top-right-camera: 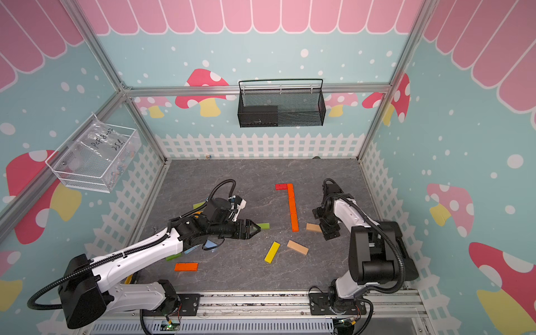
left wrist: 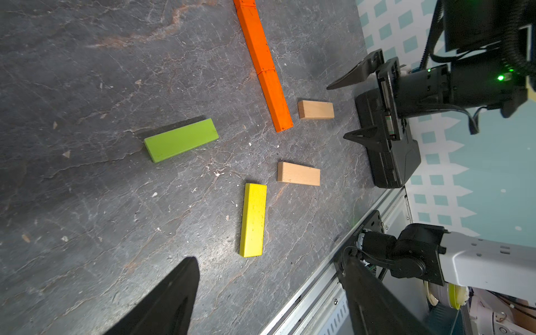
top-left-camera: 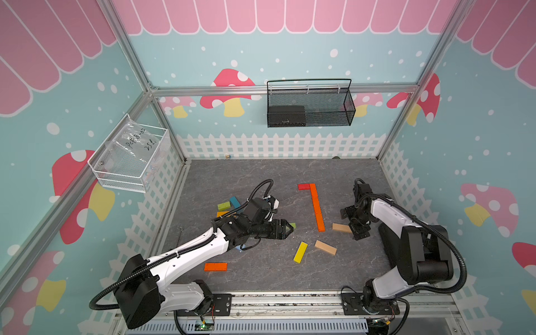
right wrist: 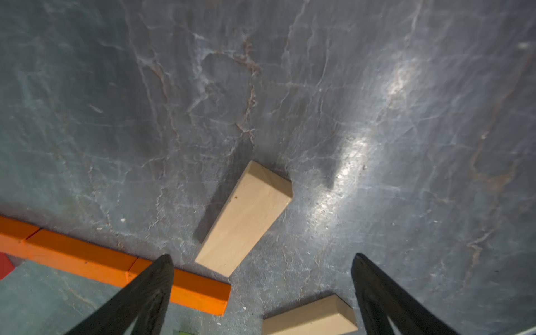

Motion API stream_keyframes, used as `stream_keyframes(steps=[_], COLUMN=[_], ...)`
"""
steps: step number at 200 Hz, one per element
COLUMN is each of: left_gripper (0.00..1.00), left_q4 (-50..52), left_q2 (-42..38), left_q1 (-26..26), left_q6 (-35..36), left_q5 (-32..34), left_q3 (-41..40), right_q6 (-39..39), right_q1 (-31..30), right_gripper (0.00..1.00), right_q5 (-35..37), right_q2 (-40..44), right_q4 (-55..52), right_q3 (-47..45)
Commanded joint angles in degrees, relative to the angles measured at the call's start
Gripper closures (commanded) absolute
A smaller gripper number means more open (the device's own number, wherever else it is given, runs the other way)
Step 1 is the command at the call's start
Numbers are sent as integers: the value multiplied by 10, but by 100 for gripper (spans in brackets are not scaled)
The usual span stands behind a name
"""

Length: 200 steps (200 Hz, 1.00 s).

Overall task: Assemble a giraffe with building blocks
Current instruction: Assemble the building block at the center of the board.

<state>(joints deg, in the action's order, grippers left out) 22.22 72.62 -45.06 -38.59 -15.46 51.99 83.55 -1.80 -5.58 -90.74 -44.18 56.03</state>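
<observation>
A straight row of orange building blocks lies on the grey floor, with a red block at its far end forming an L. My left gripper hovers open and empty beside a green block. A yellow block and a tan block lie nearer the front. My right gripper is open and tilted down over a second tan block, which lies on the floor between its fingers, not gripped.
A loose orange block lies front left. Green and blue blocks sit behind the left arm. A black mesh basket hangs on the back wall, a white wire basket on the left wall. A metal rail borders the front.
</observation>
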Motion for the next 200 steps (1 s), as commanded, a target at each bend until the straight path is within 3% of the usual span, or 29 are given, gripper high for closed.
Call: stream_keyframes(steps=[1,79,115,136,200], left_gripper=[18,18,18,18,18], left_q4=[-9,-8,-8,-8,-7], left_q2=[-3,3,3,5,-1], left_q1=[3,3,4,5,8], left_q6=[-2,0,0,0,0], left_q5=[-11,-8,-7,-7,-5], left_q3=[-10,-8,-8,-9,-14], right_q6=[44,73,80,80,80], right_q1=[4,6,6,6,6], right_gripper=[5,16,28,41,59], right_q5=[-22,-27,-26,-30,-46], right_q2=[-15,-59,-66,-69,-83], right_q4=[37,92,104,108,115], right_q3=[-10,-33,-36,-39,-42])
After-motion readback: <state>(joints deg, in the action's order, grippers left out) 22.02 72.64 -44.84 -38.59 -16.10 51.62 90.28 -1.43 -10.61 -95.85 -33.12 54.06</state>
